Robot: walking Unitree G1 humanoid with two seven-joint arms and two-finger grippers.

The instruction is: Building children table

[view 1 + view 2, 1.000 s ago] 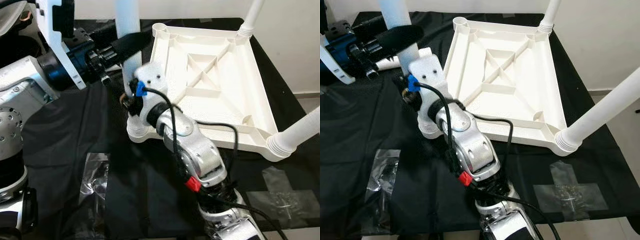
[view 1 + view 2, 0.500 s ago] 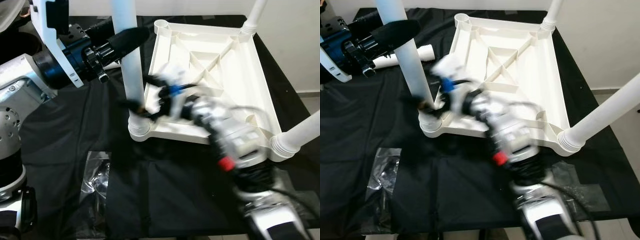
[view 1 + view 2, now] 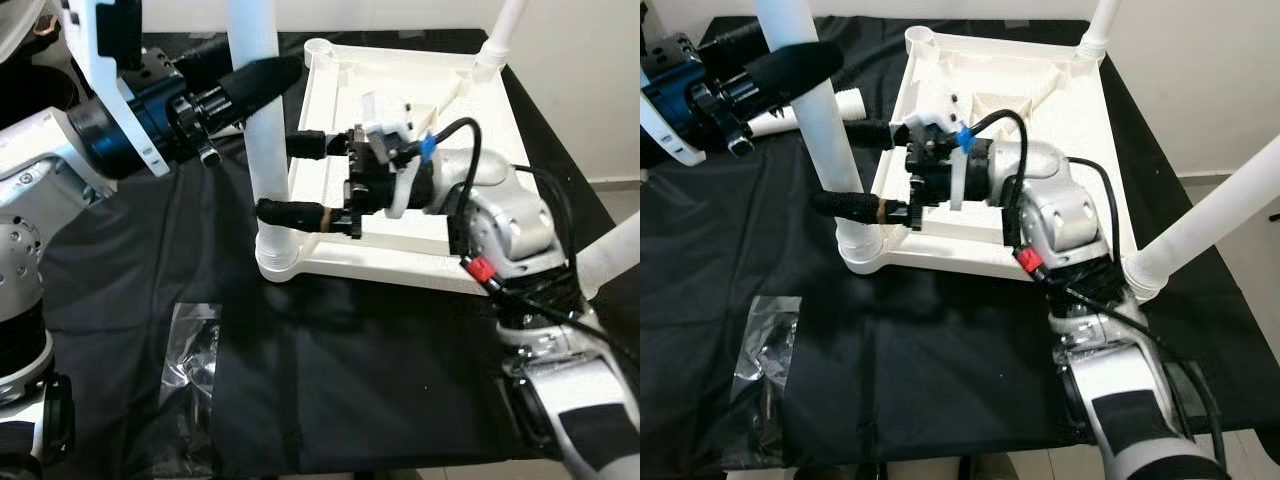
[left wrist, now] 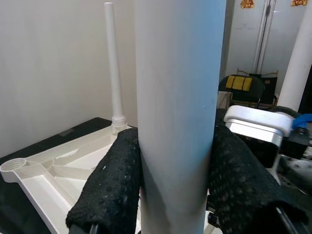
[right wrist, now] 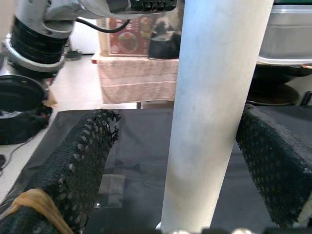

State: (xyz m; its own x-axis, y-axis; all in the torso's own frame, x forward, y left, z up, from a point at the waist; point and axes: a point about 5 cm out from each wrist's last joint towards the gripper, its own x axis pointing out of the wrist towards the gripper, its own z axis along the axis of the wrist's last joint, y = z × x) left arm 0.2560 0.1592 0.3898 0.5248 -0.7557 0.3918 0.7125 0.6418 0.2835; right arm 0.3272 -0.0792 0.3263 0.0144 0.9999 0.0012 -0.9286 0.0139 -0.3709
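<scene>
A white plastic children's tabletop (image 3: 420, 250) lies upside down on a black cloth-covered table (image 3: 120, 280), beneath the right gripper (image 3: 282, 178). A white plastic tube leg (image 3: 262, 150) stands in its near-left corner socket, clamped high up by the left gripper (image 3: 262, 78). The right gripper's fingers (image 5: 73, 161) are spread apart on both sides of that leg, lower down, not touching it.

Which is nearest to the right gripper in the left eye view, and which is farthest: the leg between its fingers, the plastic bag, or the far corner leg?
1. Leg, between the right gripper fingers.
2. Plastic bag, on the cloth below.
3. Far corner leg, at the tabletop's far right corner.
</scene>
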